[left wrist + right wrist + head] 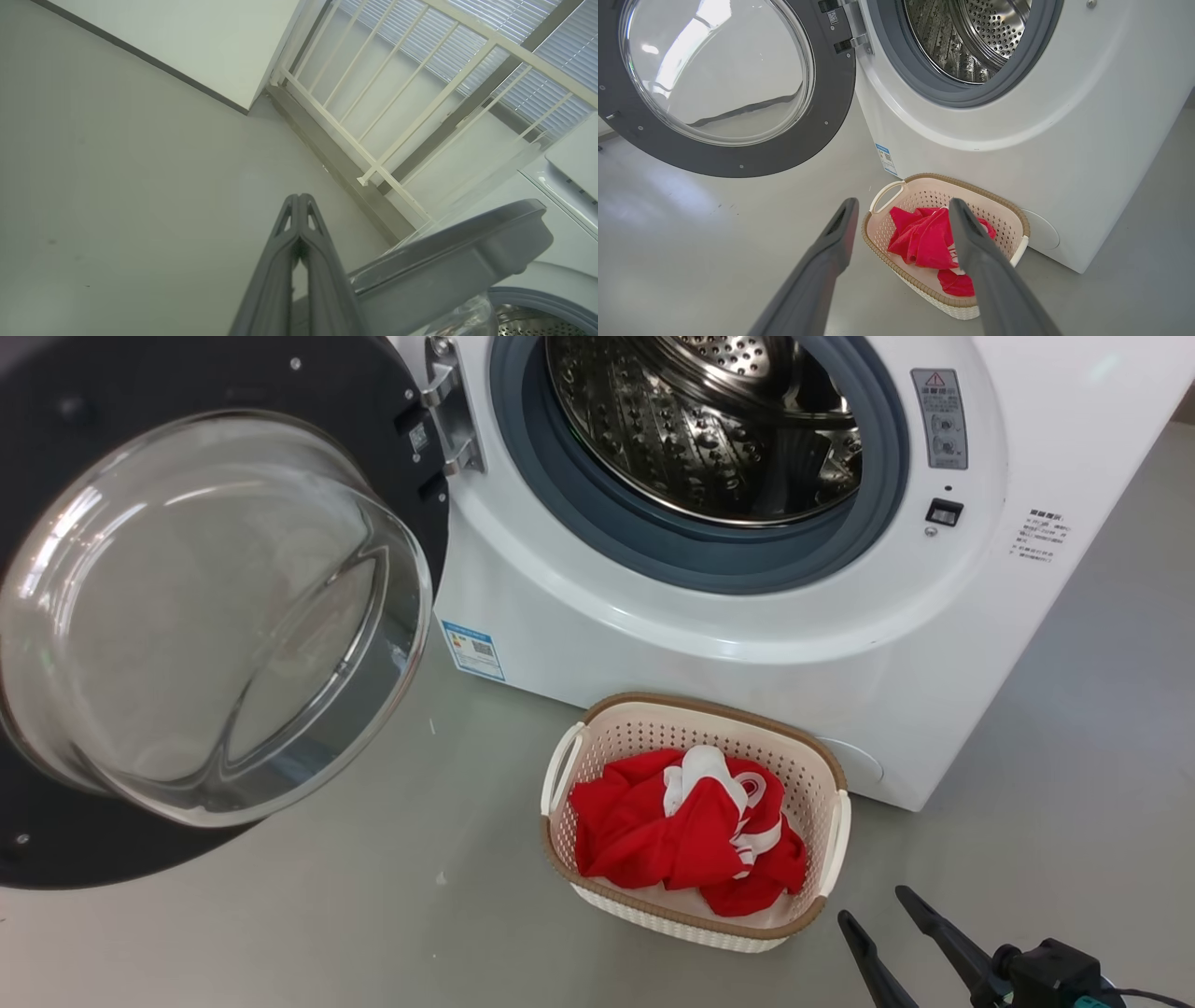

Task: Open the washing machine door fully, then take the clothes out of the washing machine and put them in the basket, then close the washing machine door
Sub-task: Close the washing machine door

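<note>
washing machine door (205,616) hangs swung wide on its hinge (450,415) at the left of the washing machine (747,644), its black rim and bulging glass reaching out over the floor (373,933). the round mouth stands uncovered, with a grey rubber ring (691,558) framing the steel drum (709,420). the basket (709,706) sits on the floor just in front of the machine's lower panel, toward the right end of its front. the red and white clothes (672,835) are heaped inside it, below the brown rim. bare floor runs between the door's lower edge and the basket's left handle, and more lies to the right of the machine.

the right tool (875,905) hovers at the lower right of the head view, near the basket's right corner but apart from it, its fingers (943,933) spread wide and gripping nothing. the left tool (299,199) has its two fingers pressed together with nothing between them (it lies just beside the door's grey edge; whether it touches, i cannot tell).

the right wrist view looks between the spread fingers onto the basket and shows the door face on. the left wrist view adds a white railing (373,116) and slatted blinds (537,56) beyond the door's edge.
</note>
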Tool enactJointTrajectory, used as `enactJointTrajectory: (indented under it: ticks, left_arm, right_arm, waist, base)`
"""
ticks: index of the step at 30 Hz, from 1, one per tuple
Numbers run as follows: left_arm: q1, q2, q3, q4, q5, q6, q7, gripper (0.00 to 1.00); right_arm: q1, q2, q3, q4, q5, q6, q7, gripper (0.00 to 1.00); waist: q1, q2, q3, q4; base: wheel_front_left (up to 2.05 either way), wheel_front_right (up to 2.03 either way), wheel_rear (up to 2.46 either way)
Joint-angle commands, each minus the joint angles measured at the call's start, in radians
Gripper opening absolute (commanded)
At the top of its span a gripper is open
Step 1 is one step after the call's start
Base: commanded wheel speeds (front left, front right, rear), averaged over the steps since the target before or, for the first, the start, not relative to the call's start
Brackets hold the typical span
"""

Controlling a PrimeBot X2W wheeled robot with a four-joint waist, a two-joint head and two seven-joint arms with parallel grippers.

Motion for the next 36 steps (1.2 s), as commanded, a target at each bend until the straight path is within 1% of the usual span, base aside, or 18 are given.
enactJointTrajectory:
  ticks: [1, 7, 16, 24, 36]
  left_arm:
    - [-0.033, 0.074, 0.015, -0.019, -0.017, -0.006, 0.026, 0.00]
    - [-0.019, 0.063, -0.008, -0.024, -0.066, -0.006, 0.129, 0.00]
    - [0.016, 0.055, -0.039, -0.062, -0.102, -0.006, 0.200, 0.00]
    - [0.052, 0.042, -0.064, -0.119, -0.168, -0.006, 0.295, 0.00]
    - [0.136, 0.049, -0.105, -0.240, -0.253, -0.006, 0.446, 0.00]
  right_arm:
    - [-0.035, -0.021, 0.021, -0.026, -0.006, 0.005, -0.006, 1.00]
    - [-0.044, -0.033, 0.024, -0.033, -0.007, 0.005, -0.006, 1.00]
    - [-0.059, -0.034, 0.026, -0.031, -0.005, 0.005, -0.006, 1.00]
    - [-0.057, -0.024, 0.026, -0.026, -0.003, 0.005, -0.006, 1.00]
    - [-0.033, 0.001, 0.010, -0.019, -0.004, 0.005, -0.006, 1.00]
  waist:
    - [-0.0001, 0.0000, 0.011, -0.002]
    - [-0.0001, 0.0000, 0.035, -0.007]
    - [-0.0001, 0.0000, 0.044, -0.009]
    - [-0.0001, 0.0000, 0.022, -0.005]
    - [-0.0001, 0.0000, -0.029, 0.001]
  base:
    - [0.00, 0.00, 0.00]
    - [0.00, 0.00, 0.00]
    - [0.00, 0.00, 0.00]
    - [0.00, 0.00, 0.00]
    - [0.00, 0.00, 0.00]
